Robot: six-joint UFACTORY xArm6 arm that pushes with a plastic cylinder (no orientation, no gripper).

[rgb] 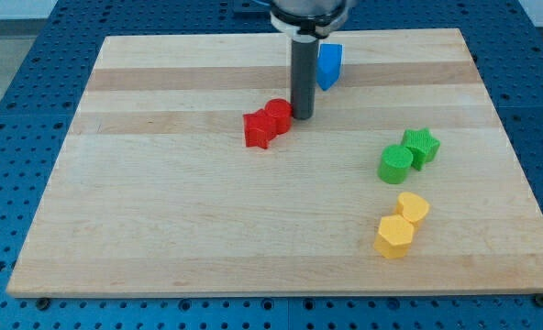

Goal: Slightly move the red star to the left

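Note:
The red star [259, 129] lies on the wooden board [161, 202], left of centre in the upper half. A second red block [278, 114], rounder in shape, touches its upper right side. My tip [303, 115] stands just right of that second red block, touching or nearly touching it. The rod rises straight up to the view's top. The red star is one block away from my tip, to its lower left.
A blue block [329, 65] sits behind the rod at the upper right. A green star [422, 146] and a green round block [395, 164] sit at the right. Two yellow blocks [413, 208] [393, 236] lie at the lower right.

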